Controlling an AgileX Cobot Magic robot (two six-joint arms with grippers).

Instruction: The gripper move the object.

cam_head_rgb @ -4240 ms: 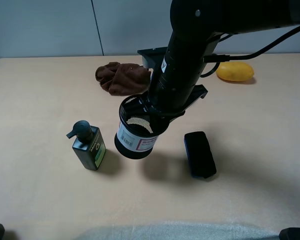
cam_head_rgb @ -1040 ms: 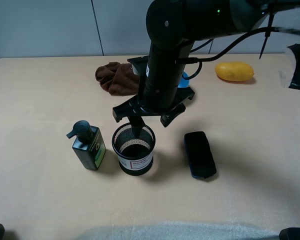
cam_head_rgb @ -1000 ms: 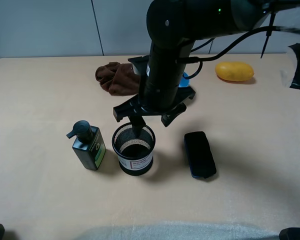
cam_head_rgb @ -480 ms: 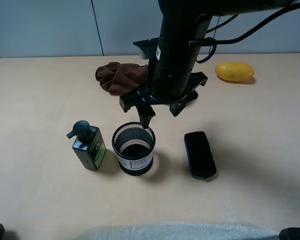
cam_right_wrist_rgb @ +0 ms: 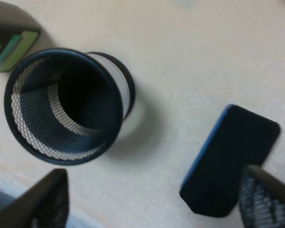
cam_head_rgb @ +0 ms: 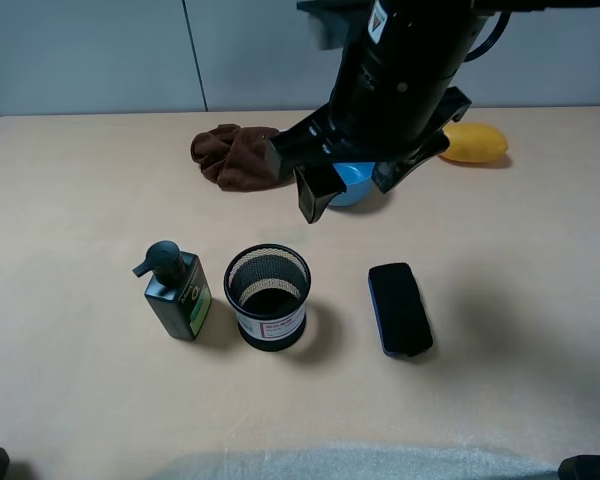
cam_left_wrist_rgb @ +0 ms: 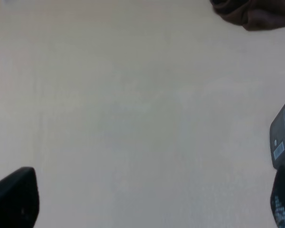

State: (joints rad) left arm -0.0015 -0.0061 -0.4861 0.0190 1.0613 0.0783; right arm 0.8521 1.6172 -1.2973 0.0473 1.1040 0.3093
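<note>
The tan table [cam_head_rgb: 70, 190] has the object [cam_head_rgb: 268, 296], a black mesh cup, standing upright between a green pump bottle [cam_head_rgb: 174, 291] and a flat black case [cam_head_rgb: 399, 307]. The right gripper [cam_head_rgb: 352, 190] hangs above it with jaws spread wide, holding nothing. The left gripper [cam_left_wrist_rgb: 147, 199] is spread too, over bare table

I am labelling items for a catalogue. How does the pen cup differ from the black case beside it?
The pen cup stands upright; the case lies flat on the table. The cup is round, open-topped wire mesh; the case is a closed, solid rectangle. The cup has a white-and-red label; the case shows none, only a blue edge in the right wrist view. Both are black and untouched.
</note>
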